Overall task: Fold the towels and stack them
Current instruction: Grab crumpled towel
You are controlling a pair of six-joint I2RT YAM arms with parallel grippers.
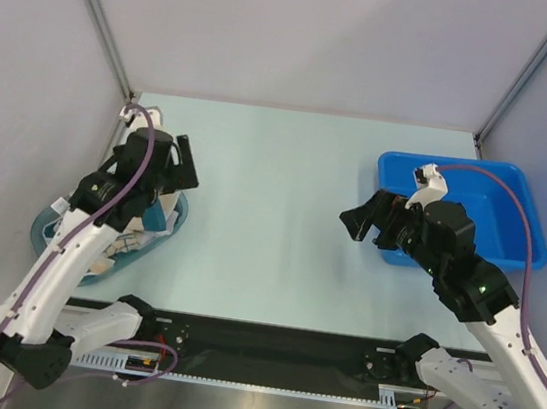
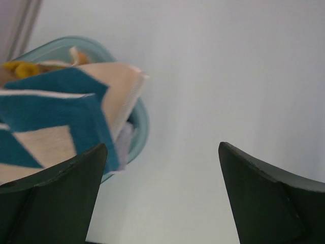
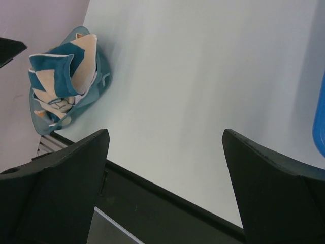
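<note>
Overhead, the left end effector (image 1: 186, 165) hangs released above the tub (image 1: 177, 220) of crumpled towels (image 1: 133, 237); the right end effector (image 1: 365, 217) gapes empty beside the bin (image 1: 515, 211). Left wrist: towels (image 2: 61, 107) close by. Right wrist: towels (image 3: 61, 76) well across the tabletop (image 3: 193, 76). Folding seemingly unstarted; next, pinch one towel out.

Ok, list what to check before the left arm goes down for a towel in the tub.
1. Jaws of the left gripper open, nothing between: ok.
2. Jaws of the right gripper open, nothing between: ok.
3. Access to the towels: ok, heaped in the teal tub, the top one sticking above the rim.
4. Left fingers centred on the heap: not ok. In the left wrist view the heap sits left of the gap, which is over bare table.
5. Folding space mid-table: ok, bare in the top view.
6. Contents of the blue bin: cannot tell, part of it is covered.
</note>
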